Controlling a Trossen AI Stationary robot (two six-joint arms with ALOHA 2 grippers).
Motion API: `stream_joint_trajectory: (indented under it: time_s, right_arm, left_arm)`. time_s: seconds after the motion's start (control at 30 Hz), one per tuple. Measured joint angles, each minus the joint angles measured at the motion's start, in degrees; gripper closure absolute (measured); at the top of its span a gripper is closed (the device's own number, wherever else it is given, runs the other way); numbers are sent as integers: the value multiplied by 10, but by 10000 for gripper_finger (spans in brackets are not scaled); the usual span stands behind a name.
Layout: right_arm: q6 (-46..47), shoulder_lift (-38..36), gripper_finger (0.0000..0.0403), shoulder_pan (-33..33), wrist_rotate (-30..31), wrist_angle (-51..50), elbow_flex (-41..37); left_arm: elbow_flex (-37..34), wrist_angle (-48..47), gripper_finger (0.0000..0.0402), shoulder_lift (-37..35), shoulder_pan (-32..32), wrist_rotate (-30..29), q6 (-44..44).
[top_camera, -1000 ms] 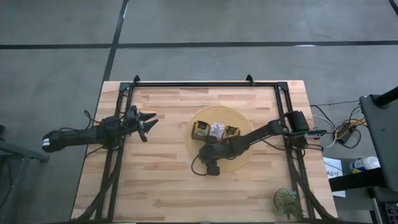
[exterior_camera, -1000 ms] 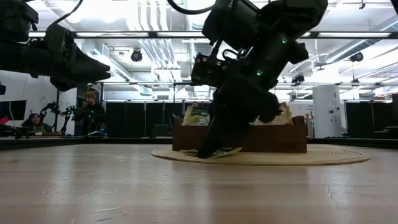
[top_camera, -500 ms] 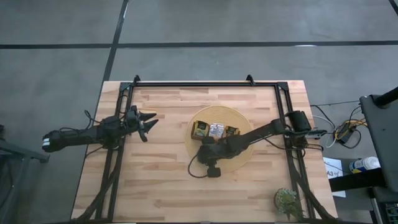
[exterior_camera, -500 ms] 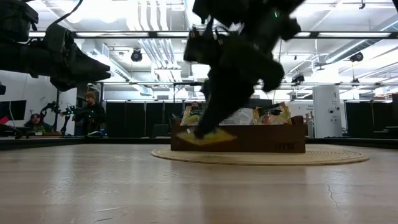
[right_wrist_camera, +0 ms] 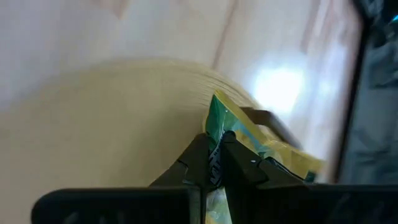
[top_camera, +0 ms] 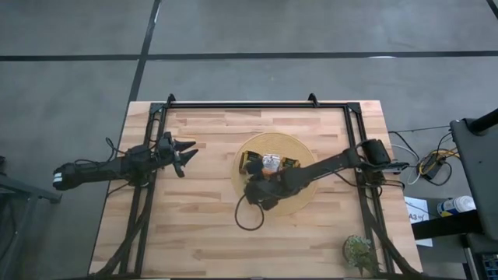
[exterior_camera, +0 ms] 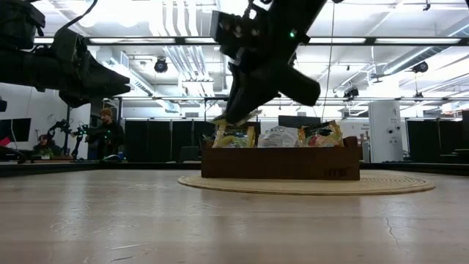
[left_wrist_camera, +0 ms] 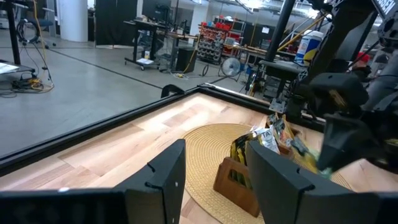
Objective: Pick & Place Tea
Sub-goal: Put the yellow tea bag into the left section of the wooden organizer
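A brown wooden tray (exterior_camera: 293, 167) stands on a round woven mat (top_camera: 299, 148) at mid-table, with tea packets (top_camera: 271, 162) upright in it. My right gripper (right_wrist_camera: 214, 155) hangs over the mat's near left part, beside the tray, shut on one yellow-green tea packet (right_wrist_camera: 261, 149). In the low view it (exterior_camera: 224, 117) is above the height of the tray's left end. My left gripper (top_camera: 185, 152) waits open and level over the table's left part, pointing toward the mat. My right gripper pinches the yellow-green packet between its two fingers, near the packet's green edge (right_wrist_camera: 217, 121). The fingers slant downward from the table's right side. The packet is lifted clear of the mat and stands out past the fingertips.
A black frame (top_camera: 257, 103) runs along the table's far edge and down both sides. A small potted plant (top_camera: 359, 250) stands at the near right corner. A cable loop (top_camera: 245, 219) hangs below my right arm. Bare wood lies between the mat and my left gripper.
My right gripper has shut on the packet that lay on the mat's near part and has gone up with it, rolling its wrist and drifting toward the tray's left end. The packet has gone from flat on the mat to lifted clear.
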Motion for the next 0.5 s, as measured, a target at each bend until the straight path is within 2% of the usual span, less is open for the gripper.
stream_joint_trajectory:
  time_s: [0.17, 0.33, 0.5]
  right_arm:
    - [-94, 0, 375, -18, 30, 0, -8]
    - [-142, 7, 375, -37, 75, 3, -9]
    - [-160, 35, 374, -59, 79, 2, -9]
  left_arm:
    - [0, 0, 239, 0, 0, 0, 0]
    - [0, 0, 239, 0, 0, 0, 0]
    - [0, 0, 239, 0, 0, 0, 0]
